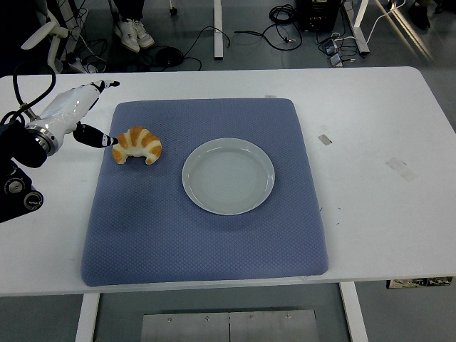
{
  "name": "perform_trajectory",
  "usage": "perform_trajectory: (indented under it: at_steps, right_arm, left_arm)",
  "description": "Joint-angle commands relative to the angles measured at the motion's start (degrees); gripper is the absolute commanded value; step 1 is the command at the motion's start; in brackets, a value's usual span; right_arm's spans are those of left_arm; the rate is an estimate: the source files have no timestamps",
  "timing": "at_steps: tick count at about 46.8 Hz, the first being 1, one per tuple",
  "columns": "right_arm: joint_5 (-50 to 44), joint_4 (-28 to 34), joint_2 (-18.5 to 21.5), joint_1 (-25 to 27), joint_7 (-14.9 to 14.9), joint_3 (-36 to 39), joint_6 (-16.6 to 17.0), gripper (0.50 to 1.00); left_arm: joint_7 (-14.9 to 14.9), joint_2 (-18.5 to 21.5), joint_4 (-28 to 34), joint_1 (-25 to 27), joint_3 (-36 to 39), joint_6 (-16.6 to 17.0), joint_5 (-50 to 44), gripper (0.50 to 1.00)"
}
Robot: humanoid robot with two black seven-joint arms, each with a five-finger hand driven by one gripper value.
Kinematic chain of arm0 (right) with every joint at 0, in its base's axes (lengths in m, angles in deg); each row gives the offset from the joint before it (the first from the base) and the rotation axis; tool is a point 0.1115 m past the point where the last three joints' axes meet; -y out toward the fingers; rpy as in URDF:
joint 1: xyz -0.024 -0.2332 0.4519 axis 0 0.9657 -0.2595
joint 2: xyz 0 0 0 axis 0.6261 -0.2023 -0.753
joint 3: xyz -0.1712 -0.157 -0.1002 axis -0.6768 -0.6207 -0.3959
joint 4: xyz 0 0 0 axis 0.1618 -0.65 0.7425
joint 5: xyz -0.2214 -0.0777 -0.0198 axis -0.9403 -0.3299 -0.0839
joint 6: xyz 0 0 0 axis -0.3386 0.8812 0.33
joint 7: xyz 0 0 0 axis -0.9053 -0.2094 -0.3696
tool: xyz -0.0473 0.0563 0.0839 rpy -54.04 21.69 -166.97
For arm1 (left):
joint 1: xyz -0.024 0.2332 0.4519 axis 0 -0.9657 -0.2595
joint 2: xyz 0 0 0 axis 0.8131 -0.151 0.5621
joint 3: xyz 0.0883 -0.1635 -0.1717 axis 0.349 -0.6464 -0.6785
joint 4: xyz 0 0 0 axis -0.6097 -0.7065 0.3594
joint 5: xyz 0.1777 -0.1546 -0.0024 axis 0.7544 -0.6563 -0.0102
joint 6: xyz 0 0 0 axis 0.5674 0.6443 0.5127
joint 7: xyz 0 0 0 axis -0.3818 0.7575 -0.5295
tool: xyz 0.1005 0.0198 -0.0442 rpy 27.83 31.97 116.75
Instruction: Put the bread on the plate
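A golden croissant [138, 145] lies on the left part of a blue mat [203, 235]. A pale round plate [228, 176] sits on the mat's middle, bare, a short way right of the croissant. My left hand [100, 114] comes in from the left edge, white-backed with dark fingers spread apart. One fingertip [110, 141] nearly touches the croissant's left end; another finger [108, 85] points up and away over the table. The hand holds nothing. My right arm is out of the picture.
The mat lies on a white table [370, 128] with small tape marks [400, 169] on its right side. Beyond the far edge are cables, chair legs and a person's shoes [134, 33] on the floor.
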Motion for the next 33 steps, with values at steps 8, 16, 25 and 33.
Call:
perform_trajectory:
  at_steps: [8, 16, 25, 33]
  right_arm:
    - [0.0, 0.0, 0.0, 0.0, -0.01, -0.02, -0.01, 1.0]
    - [0.0, 0.0, 0.0, 0.0, -0.01, -0.02, -0.01, 1.0]
    - [0.0, 0.0, 0.0, 0.0, -0.01, -0.02, -0.01, 1.0]
    - [0.0, 0.0, 0.0, 0.0, -0.01, -0.02, -0.01, 1.0]
  left_arm:
    - [0.08, -1.39, -0.63, -0.4, 2.43, 1.25, 0.0, 0.951]
    - [0.0, -2.97, -2.83, -0.49, 2.78, 1.34, -0.62, 0.949]
    - [0.0, -4.55, -4.32, -0.66, 2.78, 1.34, -0.79, 0.942]
    - [-0.09, -6.05, -5.29, -0.75, 3.39, 1.25, -1.05, 0.927]
